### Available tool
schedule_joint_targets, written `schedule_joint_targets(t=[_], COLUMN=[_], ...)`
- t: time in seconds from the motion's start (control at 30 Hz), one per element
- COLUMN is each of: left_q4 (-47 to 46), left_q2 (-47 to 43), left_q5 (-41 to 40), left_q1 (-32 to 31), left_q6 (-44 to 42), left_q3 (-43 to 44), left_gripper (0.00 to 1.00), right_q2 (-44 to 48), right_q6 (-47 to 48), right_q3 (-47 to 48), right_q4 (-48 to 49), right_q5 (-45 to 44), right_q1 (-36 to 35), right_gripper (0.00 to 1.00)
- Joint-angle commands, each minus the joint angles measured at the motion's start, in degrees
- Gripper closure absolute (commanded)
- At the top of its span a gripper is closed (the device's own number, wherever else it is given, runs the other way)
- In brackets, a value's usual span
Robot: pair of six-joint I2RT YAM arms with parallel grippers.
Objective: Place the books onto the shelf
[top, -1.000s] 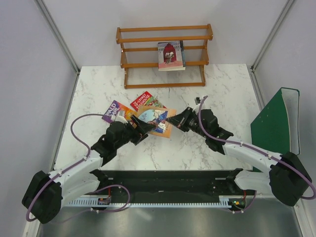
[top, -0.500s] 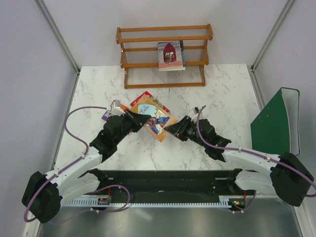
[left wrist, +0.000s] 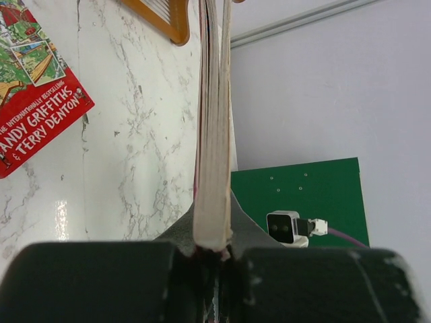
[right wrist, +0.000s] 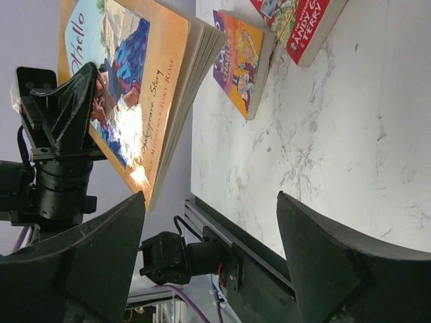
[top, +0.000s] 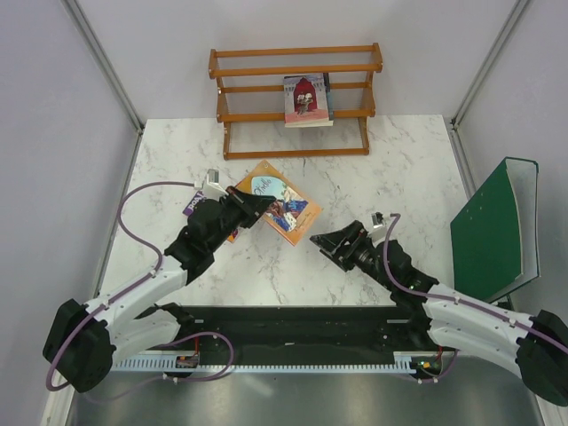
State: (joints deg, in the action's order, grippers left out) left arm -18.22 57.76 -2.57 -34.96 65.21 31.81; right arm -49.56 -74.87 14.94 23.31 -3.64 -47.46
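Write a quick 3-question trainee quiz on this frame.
1. True or false: the right gripper is open and holds nothing.
2. What colour is the cover of the front book on the wooden shelf?
3. The left gripper is shut on: A) the orange Othello book; B) that front book; C) nothing.

Key: 1 true; 2 pink; 3 A.
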Motion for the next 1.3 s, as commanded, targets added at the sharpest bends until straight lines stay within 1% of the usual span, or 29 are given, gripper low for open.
schedule_joint_targets(t=[0.0, 0.13, 0.23, 0.3, 0.37, 0.43, 0.53, 0.63, 0.73, 0.77, 0.83, 0.87, 0.93, 0.97, 1.0, 1.07, 1.1, 1.13, 1.17, 1.2, 1.23, 1.27], left_q4=[-5.2, -6.0, -6.7, -6.7, -6.8, -6.7, -6.7, -6.7, -6.5, -6.4, -6.1, -5.9, -4.7, -3.9, -1.4, 1.6, 3.3, 6.8, 9.2, 11.3, 15.5, 17.1], left_q2=[1.6, 2.8, 3.3, 3.2, 3.0, 2.9, 3.3, 3.4, 3.7, 3.8, 3.9, 4.0, 3.9, 3.9, 3.8, 3.2, 3.0, 2.6, 1.8, 1.3, 0.7, -1.0], left_q5=[1.1, 2.0, 2.4, 2.4, 2.4, 2.4, 4.0, 4.2, 4.5, 4.6, 4.9, 4.8, 4.2, 4.0, 3.5, 2.8, 1.0, -0.7, -1.8, -3.0, -5.8, -6.7], left_q1=[0.1, 0.1, 0.1, 0.1, 0.1, 0.1, 0.1, 0.1, 0.1, 0.1, 0.1, 0.1, 0.1, 0.1, 0.1, 0.1, 0.2, 0.2, 0.2, 0.2, 0.2, 0.2], left_q6=[-1.7, -1.1, -0.7, -0.6, -0.5, -0.7, -0.4, 0.3, 0.2, 0.2, 0.2, 0.1, -0.3, -0.4, -0.6, -2.1, -3.9, -4.8, -5.7, -6.8, -7.1, -7.5], left_q3=[3.3, 3.6, 3.5, 3.4, 3.3, 3.2, 2.7, 1.8, 1.2, 1.1, 1.0, 0.9, 1.0, 1.1, 1.6, 2.2, 2.6, 2.9, 3.1, 3.3, 3.3, 3.0], left_gripper=[0.98, 0.98, 0.98, 0.98, 0.98, 0.98, 0.98, 0.98, 0.98, 0.98, 0.98, 0.98, 0.98, 0.98, 0.97, 0.79, 0.69, 0.50, 0.41, 0.34, 0.28, 0.22], right_q2=[3.7, 0.3, -4.7, -8.6, -12.0, -13.7, -15.9, -17.2, -17.9, -17.9, -17.9, -17.9, -17.7, -17.2, -16.5, -14.8, -14.0, -13.1, -11.4, -10.6, -9.9, -8.7], right_q6=[-0.4, 1.9, 1.7, 1.8, 1.7, 1.6, 1.1, 2.5, 3.7, 3.9, 4.7, 5.0, 5.5, 5.6, 5.7, 6.0, 6.3, 6.9, 8.2, 9.1, 9.8, 10.5], right_q3=[-1.8, 0.2, 0.8, 1.4, 2.5, 2.6, 2.3, 4.4, 6.5, 6.7, 7.2, 7.5, 8.0, 8.0, 7.9, 7.8, 8.3, 8.5, 9.0, 10.3, 11.0, 11.8], right_q4=[7.1, 11.0, 16.5, 19.4, 21.0, 24.2, 29.3, 29.4, 27.9, 27.8, 27.7, 27.5, 26.4, 26.2, 25.7, 24.7, 22.6, 21.2, 19.8, 16.6, 15.1, 13.7], right_q5=[-4.2, -2.8, -1.5, -0.8, -0.1, -0.4, -2.1, -2.1, -1.6, -1.6, -1.0, -0.8, -0.2, -0.2, -0.1, -1.0, -1.4, -1.9, -2.2, -3.2, -3.7, -4.0], right_q1=[-0.2, -0.3, -0.3, -0.4, -0.4, -0.5, -0.4, -0.4, -0.4, -0.4, -0.4, -0.4, -0.4, -0.4, -0.4, -0.4, -0.4, -0.3, -0.4, -0.4, -0.3, -0.3], right_gripper=[0.14, 0.13, 0.15, 0.17, 0.21, 0.23, 0.24, 0.27, 0.44, 0.57, 0.71, 0.87, 0.97, 1.00, 1.00, 1.00, 1.00, 1.00, 1.00, 1.00, 1.00, 1.00])
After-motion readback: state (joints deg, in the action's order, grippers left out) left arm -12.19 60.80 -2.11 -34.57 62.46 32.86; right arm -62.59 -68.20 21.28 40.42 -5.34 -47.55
